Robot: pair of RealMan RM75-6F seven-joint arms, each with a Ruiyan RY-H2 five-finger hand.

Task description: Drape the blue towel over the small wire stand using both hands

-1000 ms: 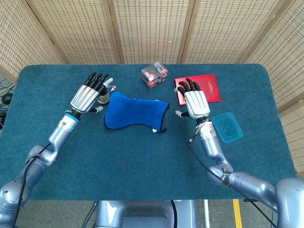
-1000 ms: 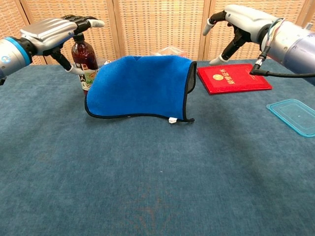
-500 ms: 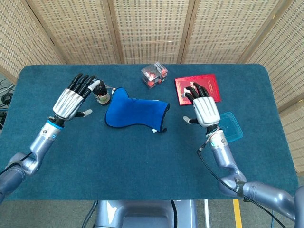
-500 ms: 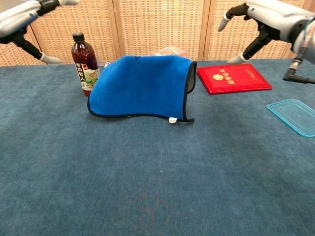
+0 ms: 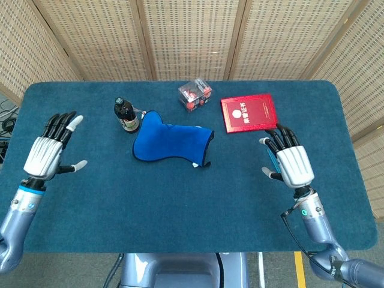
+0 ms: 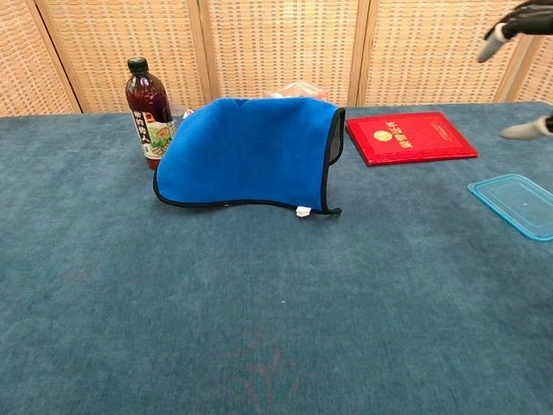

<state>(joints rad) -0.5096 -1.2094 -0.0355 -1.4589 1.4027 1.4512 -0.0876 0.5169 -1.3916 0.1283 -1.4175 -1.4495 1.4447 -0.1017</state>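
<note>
The blue towel (image 5: 171, 143) (image 6: 249, 152) hangs draped over the stand in the middle of the table; the wire stand itself is hidden beneath it. My left hand (image 5: 48, 153) hovers far to the left of the towel, fingers spread and holding nothing. It is out of the chest view. Off to the right, well clear of the towel, my right hand (image 5: 291, 162) is also spread and empty. Only its fingertips (image 6: 518, 17) show at the chest view's top right corner.
A dark drink bottle (image 5: 125, 115) (image 6: 148, 111) stands just left of the towel. A clear box (image 5: 194, 95) sits behind it. A red booklet (image 5: 249, 112) (image 6: 410, 137) lies to the right, and a teal lid (image 6: 518, 203) lies further right.
Both hands have drawn away from the towel, the left far to the left and the right down and to the right. The towel has stayed on the stand.
</note>
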